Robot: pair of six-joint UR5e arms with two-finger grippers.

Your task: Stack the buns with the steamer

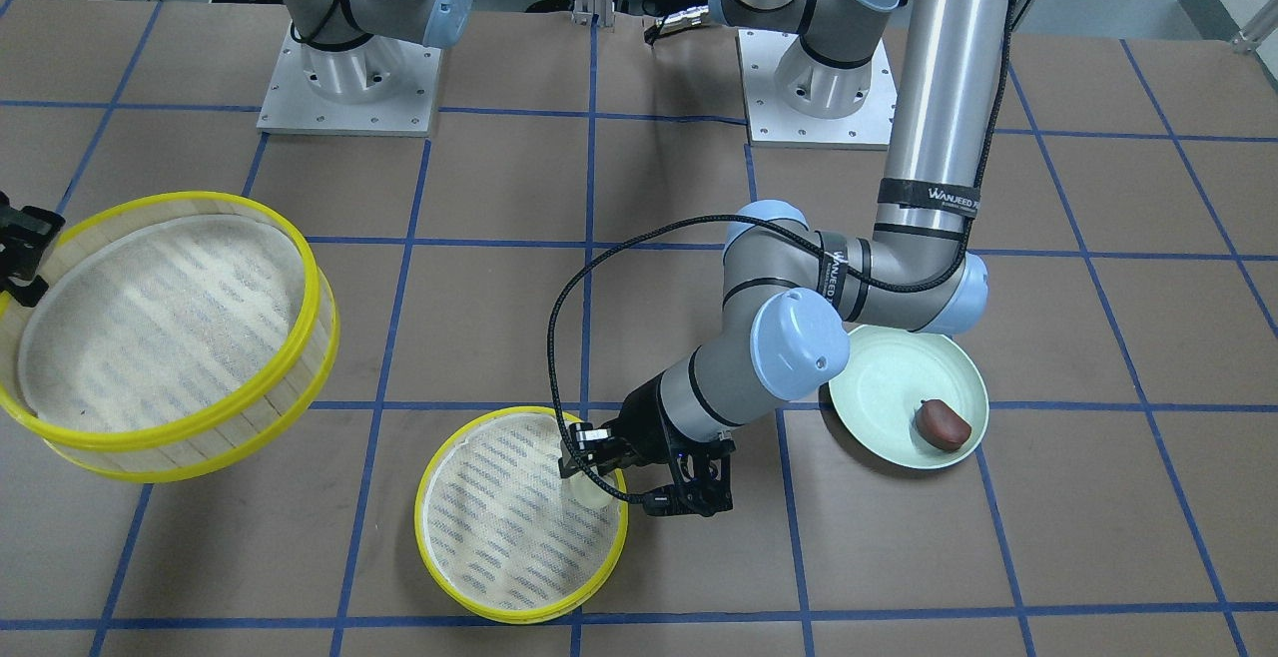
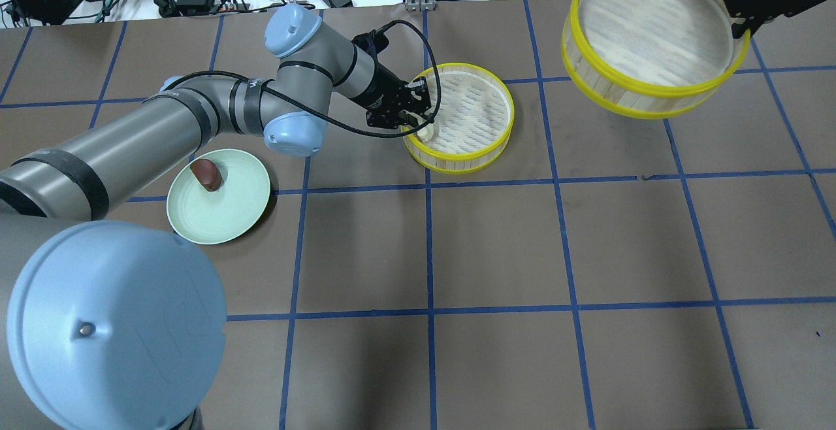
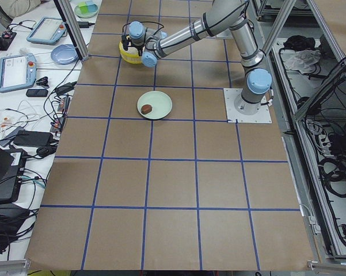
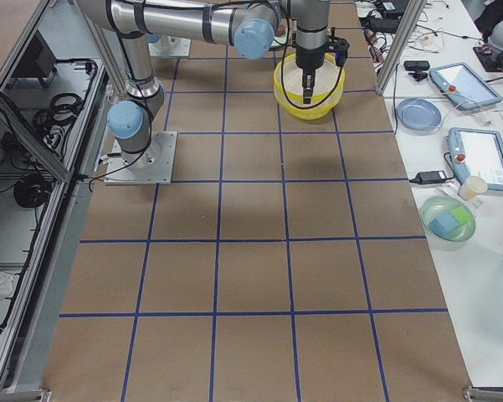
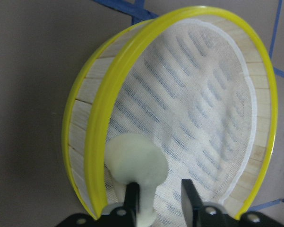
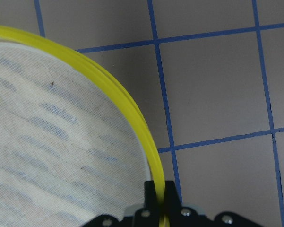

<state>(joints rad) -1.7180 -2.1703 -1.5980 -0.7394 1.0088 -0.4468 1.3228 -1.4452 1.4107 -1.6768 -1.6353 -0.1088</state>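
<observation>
Desk (image 2: 496,253): brown paper, blue tape grid.

Taller round pale-wood steamer tier with yellow rims (image 2: 653,104): at the far right corner on the operators' side. It looks lifted off the desk and tilted. Its mesh floor is bare.

Right tool (image 6: 160,187): pinched on that tier's yellow top rim, one finger inside the wall and one outside.

Shallow yellow-rimmed steamer tier (image 2: 457,161): flat on the desk near the operators' edge, about mid-length.

Pale green plate (image 2: 228,214): left half of the desk, well apart from both tiers. The dark reddish-brown oval bun (image 2: 207,174) sits on it, near its rim.

Cream-white oval bun (image 5: 134,163): inside the shallow tier, tight against the wall on the left-end side.

Left tool (image 5: 159,187): jaws partly open around the cream bun. One finger touches it and mesh shows between the bun and the other finger, so I read it as not clamped.

Step in hand, my read: dropping the cream bun into the shallow tier. To do it well:
- Open a bit wider before retreating, since the bun may cling to the touching finger.
- Pull out straight up, not sideways, because the wall is just beside the fingers.
- The bun sits very close to the rim. Nearer the centre would be safer for seating the taller tier later.
- Level the taller tier before stacking it.
</observation>
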